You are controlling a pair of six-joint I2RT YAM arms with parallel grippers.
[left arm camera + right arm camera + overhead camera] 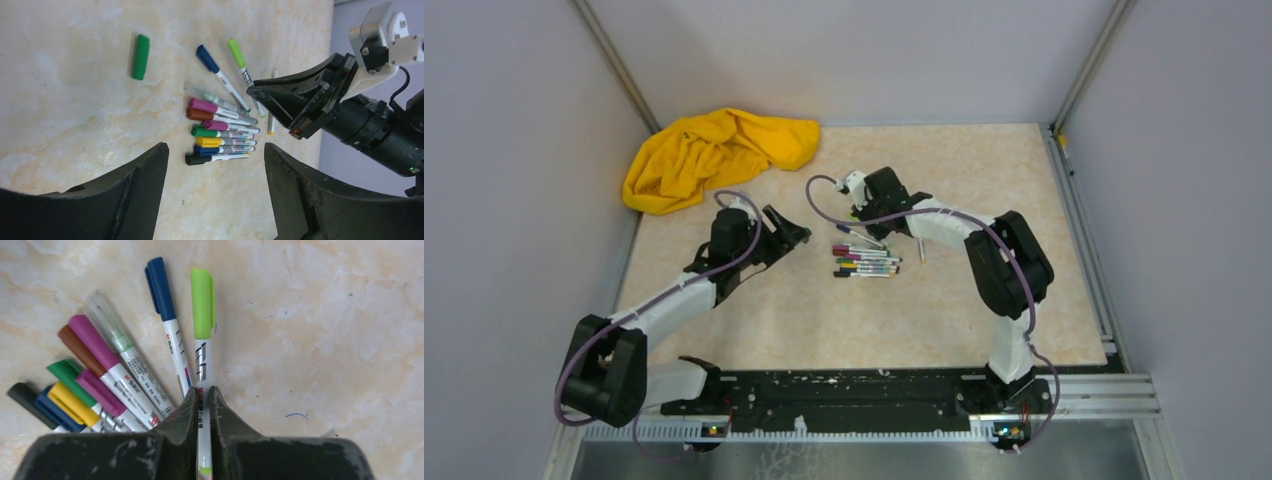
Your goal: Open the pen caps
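Note:
Several capped pens [865, 262] lie side by side mid-table, with pink, brown, green, yellow, blue and black pen caps [201, 126]. My right gripper [202, 396] is shut on the white barrel of a pen with a lime-green cap [202, 302], held just off the table next to a dark-blue-capped pen [161, 286]. The same right gripper [256, 93] shows in the left wrist view, over the fan of pens. My left gripper [215, 146] hangs open above the table just left of the row, nothing between its fingers. A loose green cap [140, 56] lies apart from the pens.
A crumpled yellow cloth [714, 155] sits at the back left corner. One thin white pen [921, 248] lies alone right of the row. Grey walls and metal rails [1079, 215] border the beige table [824, 330].

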